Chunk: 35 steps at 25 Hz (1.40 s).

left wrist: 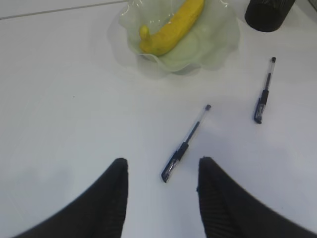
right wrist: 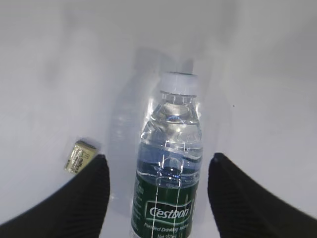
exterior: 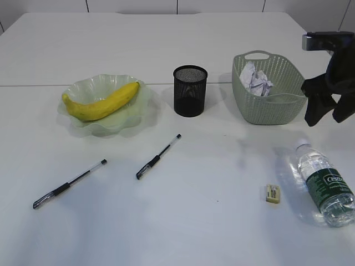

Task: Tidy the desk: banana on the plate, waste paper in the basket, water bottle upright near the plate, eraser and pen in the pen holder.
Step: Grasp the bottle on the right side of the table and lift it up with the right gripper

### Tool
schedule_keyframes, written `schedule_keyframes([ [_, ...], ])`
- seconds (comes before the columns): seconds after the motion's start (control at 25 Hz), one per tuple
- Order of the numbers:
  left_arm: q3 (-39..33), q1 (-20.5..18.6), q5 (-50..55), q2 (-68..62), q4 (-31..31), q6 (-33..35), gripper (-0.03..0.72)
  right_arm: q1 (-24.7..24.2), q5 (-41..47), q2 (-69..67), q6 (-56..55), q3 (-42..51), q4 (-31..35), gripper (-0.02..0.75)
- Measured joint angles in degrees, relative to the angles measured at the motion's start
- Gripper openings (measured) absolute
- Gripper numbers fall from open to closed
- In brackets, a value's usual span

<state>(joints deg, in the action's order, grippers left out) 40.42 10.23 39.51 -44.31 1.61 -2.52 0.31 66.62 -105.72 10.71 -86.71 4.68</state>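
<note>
A yellow banana lies on the pale green plate. Crumpled waste paper sits in the green basket. The water bottle lies on its side at the right, cap toward the basket. A small eraser rests to its left. Two pens lie on the table in front of the black mesh pen holder. My right gripper hangs open above the bottle, not touching it. My left gripper is open above the table, over one pen's near end.
The white table runs to a seam behind the plate and the pen holder. The second pen lies right of the first, below the pen holder. The eraser sits just outside my right gripper's left finger.
</note>
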Motion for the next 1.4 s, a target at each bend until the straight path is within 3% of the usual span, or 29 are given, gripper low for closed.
schedule_keyframes([
  [0.24, 0.0, 0.0, -0.61, 0.0, 0.0, 0.0, 0.328, 0.0, -3.26, -3.38, -0.1, 1.89, -0.09, 0.476],
  [0.56, 0.0, 0.0, -0.15, 0.0, 0.0, 0.0, 0.328, 0.0, -4.09, -9.25, -0.1, 2.03, -0.09, 0.586],
  [1.4, 0.0, 0.0, 1.44, 0.0, 0.0, 0.0, 0.328, 0.0, -5.92, -15.01, -0.1, 2.03, -2.1, 0.589],
])
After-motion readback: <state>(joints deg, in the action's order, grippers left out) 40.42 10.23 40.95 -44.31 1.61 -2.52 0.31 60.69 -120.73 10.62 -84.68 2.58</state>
